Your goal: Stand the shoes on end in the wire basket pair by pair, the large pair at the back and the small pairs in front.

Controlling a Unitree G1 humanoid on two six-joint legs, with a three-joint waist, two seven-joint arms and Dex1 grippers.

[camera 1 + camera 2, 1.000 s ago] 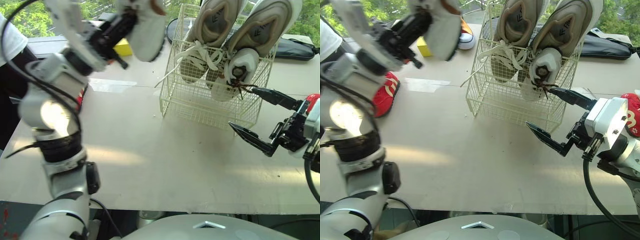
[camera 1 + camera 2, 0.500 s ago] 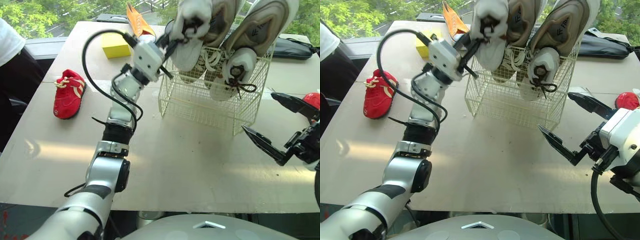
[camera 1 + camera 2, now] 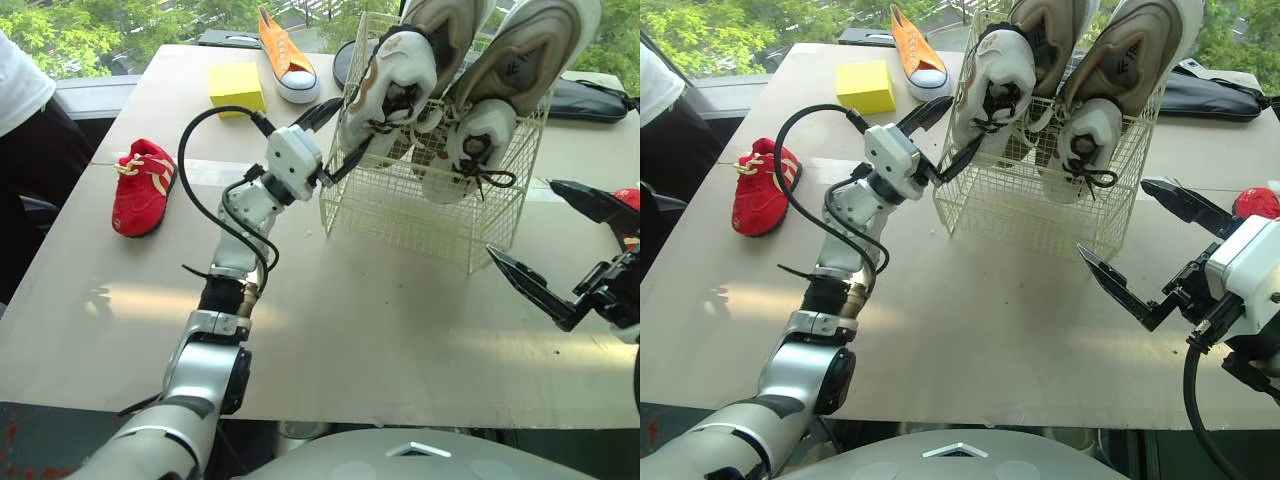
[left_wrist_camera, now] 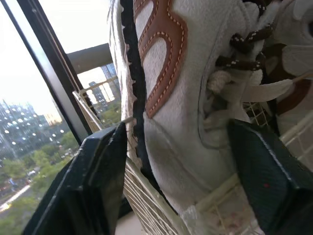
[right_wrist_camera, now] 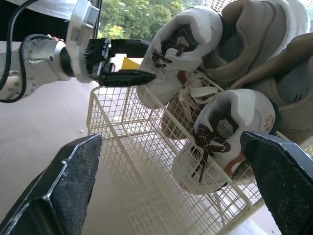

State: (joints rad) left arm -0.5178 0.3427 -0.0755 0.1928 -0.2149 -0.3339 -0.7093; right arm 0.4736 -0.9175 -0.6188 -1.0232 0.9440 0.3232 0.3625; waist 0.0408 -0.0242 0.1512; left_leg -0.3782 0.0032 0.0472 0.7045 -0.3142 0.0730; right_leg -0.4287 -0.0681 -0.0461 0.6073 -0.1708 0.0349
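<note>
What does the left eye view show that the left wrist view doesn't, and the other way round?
Left eye view: the red shoe, orange shoe, yellow block, the large pair at the back of the wire basket, and the open right gripper. Left wrist view: the stitched brown panel on the small white shoe, and distant buildings. Both: the left gripper opening around that shoe at the basket's rim.

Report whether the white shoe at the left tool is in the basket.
Partly in: white shoe's lower end sits inside the basket's rim, the rest above it.
</note>
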